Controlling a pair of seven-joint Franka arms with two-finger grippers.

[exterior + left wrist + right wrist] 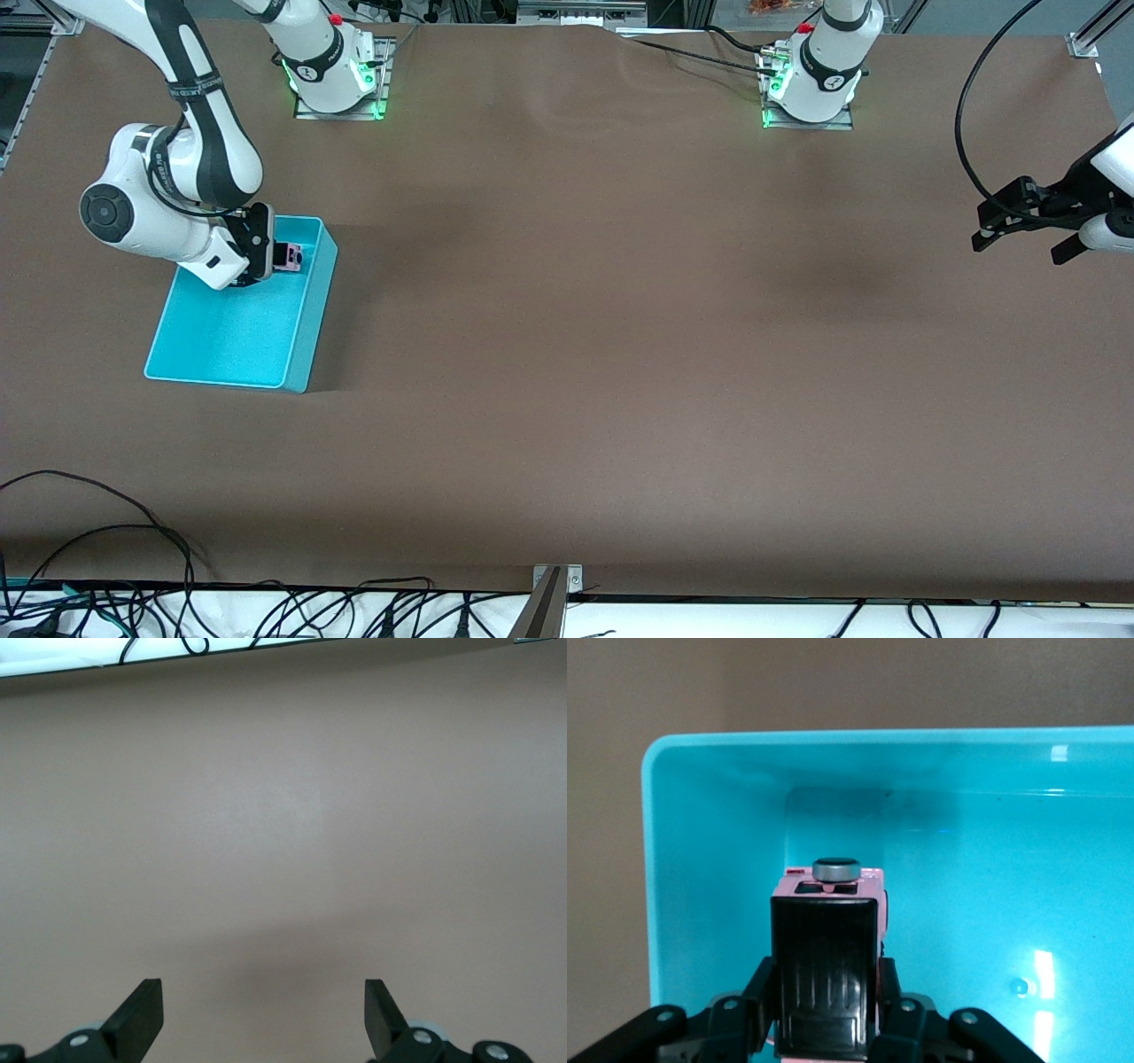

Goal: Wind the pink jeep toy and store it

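Observation:
The pink jeep toy (290, 256) (827, 930), boxy with a black roof and a grey spare wheel at its end, hangs inside the turquoise bin (314, 312) (709, 859) near the bin's end closest to the robots' bases. My right gripper (266, 257) (827, 1010) is shut on the jeep's sides, over the bin. My left gripper (1028, 232) (264, 1019) hangs open over bare table at the left arm's end, nothing between its fingers (142, 1014); that arm waits.
The bin stands at the right arm's end of the brown table (620, 354). Cables (106, 540) lie along the table's edge nearest the front camera, and a metal bracket (549, 594) sits at the middle of that edge.

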